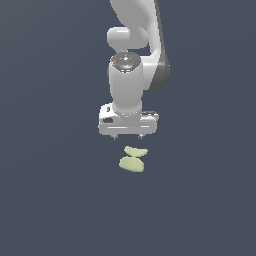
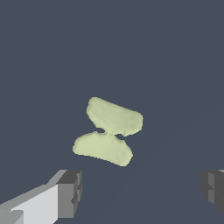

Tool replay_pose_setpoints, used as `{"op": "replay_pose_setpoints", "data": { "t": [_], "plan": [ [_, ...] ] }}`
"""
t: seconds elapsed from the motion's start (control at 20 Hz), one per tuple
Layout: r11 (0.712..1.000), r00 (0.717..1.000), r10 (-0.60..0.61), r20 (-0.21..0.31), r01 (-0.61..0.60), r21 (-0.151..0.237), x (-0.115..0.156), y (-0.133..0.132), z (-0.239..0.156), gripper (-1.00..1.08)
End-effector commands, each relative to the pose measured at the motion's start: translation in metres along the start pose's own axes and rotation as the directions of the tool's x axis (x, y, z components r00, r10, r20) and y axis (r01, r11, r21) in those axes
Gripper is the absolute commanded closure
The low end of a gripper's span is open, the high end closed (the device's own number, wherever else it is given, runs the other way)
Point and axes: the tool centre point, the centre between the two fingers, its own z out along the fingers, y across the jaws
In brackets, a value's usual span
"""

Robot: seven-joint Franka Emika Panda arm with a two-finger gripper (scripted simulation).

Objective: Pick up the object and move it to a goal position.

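Wrist view first: my claw point(image 2: 141, 190) is spread wide, one dark finger pad point(image 2: 70, 192) and its mate showing well apart with nothing between them. Beyond the pads lies the object point(image 2: 109, 131), a pale yellow-green lump of two soft lobes joined by a thin neck, matte, resting on the dark surface point(image 2: 175, 65). It sits clear of both pads, untouched.

In the exterior view the claw point(image 1: 128, 136) hangs from the white arm point(image 1: 131, 65), pointing straight down, and the object point(image 1: 133, 159) is just below it, at about 6 o'clock from the fingertips and a shade toward 5. I see a gap between fingertips and object, so I judge the descent is not done and the grasp has not begun. No goal marker shows in either view, so I cannot say where the carry ends.

What worries me from here:
- The object is a little off the claw's centre line. If I drop straight down, one finger may land on a lobe and shove or pin it instead of straddling it.
- The lobes are rounded and the neck is narrow. Closing across the wrong axis could squeeze one lobe only, and it may twist out or slip on the lift.
- Descending too far would drive the fingertips into the surface.
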Motion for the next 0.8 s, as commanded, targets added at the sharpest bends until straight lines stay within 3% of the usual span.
{"op": "replay_pose_setpoints", "data": {
  "t": [0.0, 0.75],
  "plan": [
    [1.000, 1.000, 0.000, 0.000, 0.000, 0.000, 0.0000, 0.0000, 0.0000, -0.92],
    [0.999, 0.999, -0.032, 0.006, 0.032, -0.007, 0.0006, -0.0047, 0.0022, -0.92]
  ]
}}
